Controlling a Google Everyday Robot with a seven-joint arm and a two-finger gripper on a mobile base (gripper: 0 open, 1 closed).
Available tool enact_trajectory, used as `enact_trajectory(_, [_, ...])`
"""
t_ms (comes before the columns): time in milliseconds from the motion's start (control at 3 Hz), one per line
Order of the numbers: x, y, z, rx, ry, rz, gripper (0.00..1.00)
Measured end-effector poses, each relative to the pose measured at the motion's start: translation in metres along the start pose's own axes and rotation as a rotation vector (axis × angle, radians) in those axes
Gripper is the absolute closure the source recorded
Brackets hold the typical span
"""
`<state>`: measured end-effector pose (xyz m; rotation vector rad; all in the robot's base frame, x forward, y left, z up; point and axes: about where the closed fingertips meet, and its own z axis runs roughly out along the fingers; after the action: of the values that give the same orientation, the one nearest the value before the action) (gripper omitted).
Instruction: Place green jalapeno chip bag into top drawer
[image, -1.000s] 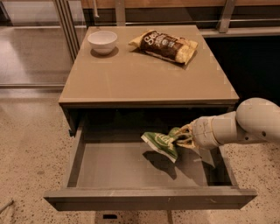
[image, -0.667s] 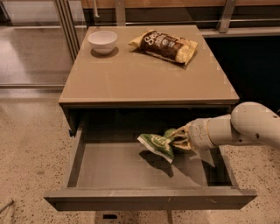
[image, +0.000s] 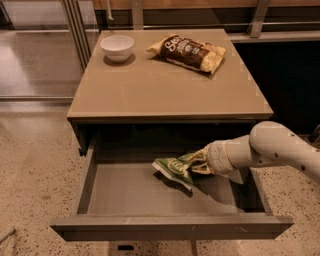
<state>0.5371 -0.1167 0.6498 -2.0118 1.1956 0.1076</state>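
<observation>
Inside the top drawer (image: 170, 227), over the right half of its grey floor, the green jalapeno chip bag (image: 172, 168) hangs tilted. Its white-edged lower end dips toward the drawer's middle and its upper end is caught in the tool (image: 199, 162). The tool is clenched on that crinkled right end of the bag (pale fingers (image: 196, 156) lie close against the foil, with green showing between them). It sits within the drawer's opening, nearer the right wall than the left. A dark shadow lies on the drawer floor just beneath the bag; whether the bag's lowest corner touches the floor I cannot tell.

A white, rounded arm (image: 272, 150) reaches into the drawer from its right side, crossing above the right wall, its thick forearm ending at the tool.

The drawer itself is pulled well out, its plain flat front panel nearest the camera and its back part tucked under the tan tabletop (image: 165, 87).

Two things rest on that tabletop, both above and behind the drawer. A small white bowl (image: 117, 47) stands upright over the drawer's far left corner (close to the tabletop's back edge). A dark-brown-and-yellow chip bag (image: 187, 51) lies flat over the drawer's far right part, well apart from the bowl.

Speckled stone flooring (image: 35, 175) spreads to the left of the drawer and beneath its front panel.
</observation>
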Motion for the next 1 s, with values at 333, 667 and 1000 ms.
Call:
enact_trajectory(333, [0.0000,0.0003,0.0013,-0.002,-0.002,0.000,0.82])
enact_trajectory(667, [-0.0001,0.0003,0.0014,-0.002,-0.002,0.000,0.58])
enact_trajectory(1000, [-0.0001,0.0003,0.0014,-0.002,-0.002,0.000,0.35])
